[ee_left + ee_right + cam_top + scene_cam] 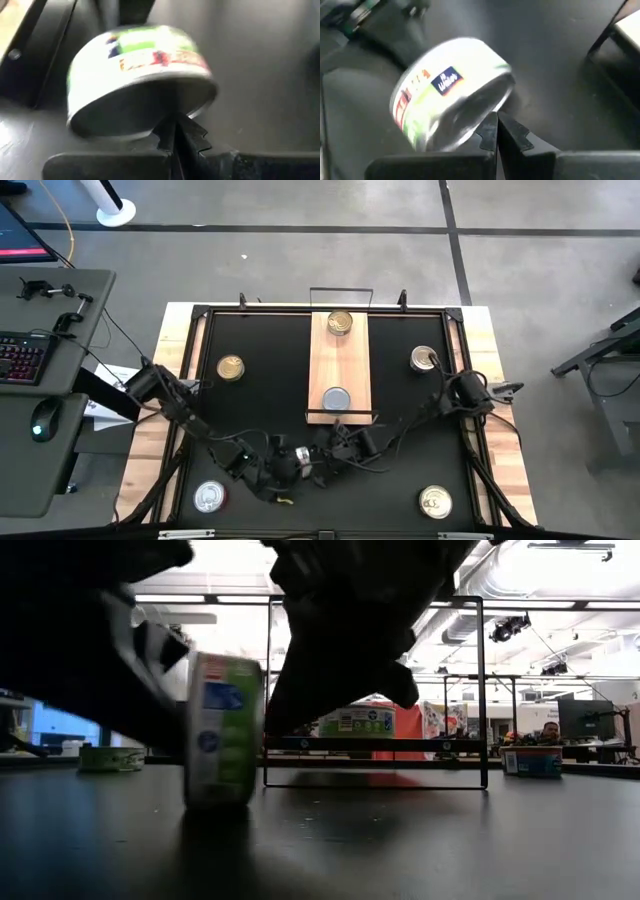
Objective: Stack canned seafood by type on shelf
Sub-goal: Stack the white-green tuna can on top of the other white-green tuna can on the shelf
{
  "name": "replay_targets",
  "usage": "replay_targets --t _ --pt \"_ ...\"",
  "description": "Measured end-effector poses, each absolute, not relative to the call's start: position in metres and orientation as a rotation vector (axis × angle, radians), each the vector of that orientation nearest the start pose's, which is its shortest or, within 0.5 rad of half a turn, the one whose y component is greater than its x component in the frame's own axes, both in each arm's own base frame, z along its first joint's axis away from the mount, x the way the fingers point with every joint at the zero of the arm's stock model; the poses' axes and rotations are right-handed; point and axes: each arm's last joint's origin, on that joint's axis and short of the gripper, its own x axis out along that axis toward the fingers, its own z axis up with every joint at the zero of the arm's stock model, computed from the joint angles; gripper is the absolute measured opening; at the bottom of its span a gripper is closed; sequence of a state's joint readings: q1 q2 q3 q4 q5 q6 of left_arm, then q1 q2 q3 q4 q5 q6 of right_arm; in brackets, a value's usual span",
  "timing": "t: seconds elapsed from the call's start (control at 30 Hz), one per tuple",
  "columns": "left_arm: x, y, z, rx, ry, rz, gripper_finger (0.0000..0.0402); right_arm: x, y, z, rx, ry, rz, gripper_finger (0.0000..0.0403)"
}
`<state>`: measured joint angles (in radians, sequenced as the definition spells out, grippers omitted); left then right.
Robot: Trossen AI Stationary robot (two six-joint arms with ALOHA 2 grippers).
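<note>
Two dark jointed arms trail black cables; each gripper has black, serrated-edged fingers [167, 137].

We can read no text for certain. The can [451, 90] beside the shelf [338, 365] carries a green label with a blue brand patch and red lettering, all too blurred to read.

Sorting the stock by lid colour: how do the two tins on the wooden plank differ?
The gold-lidded round tin sits at the far end of the light-wood shelf plank; the silver-grey-lidded round tin sits at the near end, closest to the arms. Their lids differ: gold-yellow against silver-grey. Both lie flat, lid up, and look alike in size.
</note>
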<state>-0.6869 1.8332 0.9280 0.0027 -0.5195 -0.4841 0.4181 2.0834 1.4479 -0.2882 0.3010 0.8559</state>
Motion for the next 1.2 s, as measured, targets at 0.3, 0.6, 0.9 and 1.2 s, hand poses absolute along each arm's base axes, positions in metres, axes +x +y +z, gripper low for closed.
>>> replay_targets --t 0.3,0.6,0.9,1.2 --pt "0.291 -0.210 0.136 -0.023 0.625 -0.015 0.0000 0.417 0.159 0.166 0.484 0.769 -0.237 0.0000" --pt "0.304 -0.207 0.131 -0.083 0.552 -0.009 0.0000 0.416 0.162 0.166 0.387 0.799 -0.131 0.0000" --pt "0.308 -0.206 0.129 -0.076 0.527 -0.018 0.0000 0.418 0.162 0.177 0.286 0.823 -0.108 0.0000" --pt "0.294 -0.210 0.162 -0.011 0.515 -0.105 0.0000 0.412 0.164 0.218 0.200 0.897 -0.124 0.0000"
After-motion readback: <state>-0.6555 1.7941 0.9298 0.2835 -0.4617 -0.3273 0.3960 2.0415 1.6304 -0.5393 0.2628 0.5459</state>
